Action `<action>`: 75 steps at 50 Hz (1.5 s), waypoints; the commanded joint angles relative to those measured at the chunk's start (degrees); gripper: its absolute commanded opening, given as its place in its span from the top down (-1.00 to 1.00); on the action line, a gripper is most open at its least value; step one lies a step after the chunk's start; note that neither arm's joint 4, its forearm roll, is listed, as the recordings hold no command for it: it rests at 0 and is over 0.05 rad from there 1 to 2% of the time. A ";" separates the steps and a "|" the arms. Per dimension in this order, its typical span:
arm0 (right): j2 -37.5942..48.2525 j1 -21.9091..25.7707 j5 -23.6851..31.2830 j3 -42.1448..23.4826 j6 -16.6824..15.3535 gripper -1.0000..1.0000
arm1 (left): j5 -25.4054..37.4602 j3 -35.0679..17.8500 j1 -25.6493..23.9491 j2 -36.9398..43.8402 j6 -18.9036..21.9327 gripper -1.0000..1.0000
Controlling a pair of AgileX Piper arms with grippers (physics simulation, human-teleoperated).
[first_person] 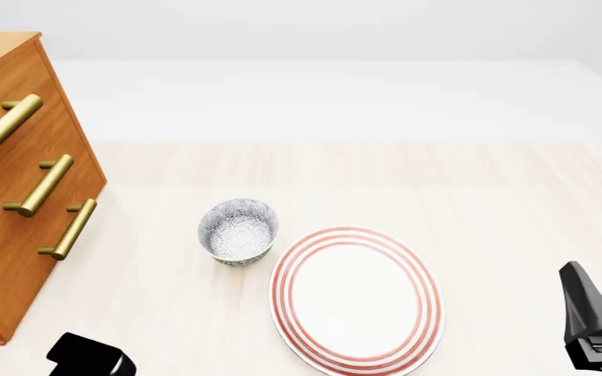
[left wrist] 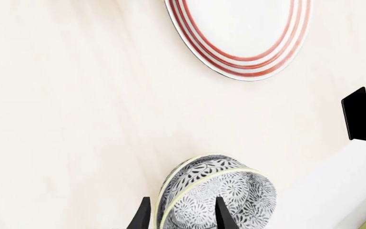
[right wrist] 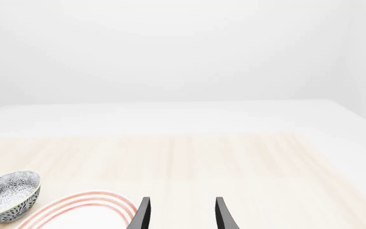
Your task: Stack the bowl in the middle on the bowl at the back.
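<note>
Two speckled grey-and-white bowls stand nested as one stack at the near left, and a single bowl stands left of the table's centre. The bowl in the middle sits inside the bowl at the back. The left wrist view shows both pale rims, with the upper bowl above the lower bowl. My left gripper is open and holds nothing, and its arm is at the near left, right at the stack. My right gripper is open and empty at the near right. Only the single bowl shows in the right wrist view.
A large white plate with red rings lies right of the single bowl, nearly touching it. A wooden drawer cabinet with brass handles stands along the left side. A black part of the right arm shows in the left wrist view.
</note>
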 commanded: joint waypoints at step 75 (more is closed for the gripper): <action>0.02 -2.19 7.95 -14.72 3.50 -1.00 | 32.18 -39.47 31.11 -27.87 12.68 -1.00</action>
